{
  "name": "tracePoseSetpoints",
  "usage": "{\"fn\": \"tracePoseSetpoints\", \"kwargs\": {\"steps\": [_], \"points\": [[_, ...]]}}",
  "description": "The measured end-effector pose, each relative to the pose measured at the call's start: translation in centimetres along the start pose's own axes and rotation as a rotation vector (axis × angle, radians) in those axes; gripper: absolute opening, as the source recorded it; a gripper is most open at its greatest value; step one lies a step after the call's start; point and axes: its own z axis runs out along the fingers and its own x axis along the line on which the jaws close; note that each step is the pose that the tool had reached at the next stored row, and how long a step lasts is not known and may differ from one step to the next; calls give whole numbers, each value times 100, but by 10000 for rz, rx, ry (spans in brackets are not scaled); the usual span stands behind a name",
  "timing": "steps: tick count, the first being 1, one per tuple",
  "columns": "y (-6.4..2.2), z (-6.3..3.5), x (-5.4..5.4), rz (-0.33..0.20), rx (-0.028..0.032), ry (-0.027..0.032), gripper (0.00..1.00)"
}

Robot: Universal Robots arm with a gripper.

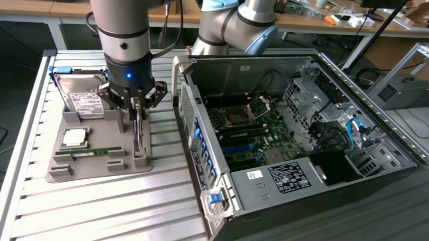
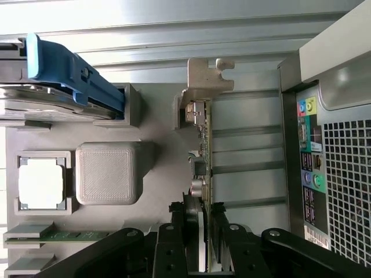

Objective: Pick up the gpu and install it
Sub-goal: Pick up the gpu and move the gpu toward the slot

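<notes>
At the left, our arm (image 1: 122, 35) points straight down over the grey tray (image 1: 94, 170). Its gripper (image 1: 136, 104) is pinched narrow on the gpu (image 1: 138, 133), which stands on edge in the tray's right-hand slot. The fingers (image 2: 195, 231) hide the card's top edge from us, and the open computer case (image 1: 302, 125) sits to the right.

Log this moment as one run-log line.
phase: pick | end effector: at top edge of gpu | gpu: upright in gray holder, not lifted | computer case: open
</notes>
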Motion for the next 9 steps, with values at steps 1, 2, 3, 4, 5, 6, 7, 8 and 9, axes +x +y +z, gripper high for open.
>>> {"fn": "tracePoseSetpoints", "kwargs": {"steps": [1,2,3,4,5,6,7,8,9], "points": [[0,-7,0,0,0,0,30],[1,-13,0,0,-1,-1,30],[1,-21,-1,0,0,0,30],[1,-28,-1,0,0,-1,30],[2,-35,-1,0,0,0,30],[2,-42,-1,0,0,0,30],[2,-47,-1,0,0,0,30],[2,-53,-1,0,-1,-1,30],[3,-60,-1,0,0,0,30]]}}
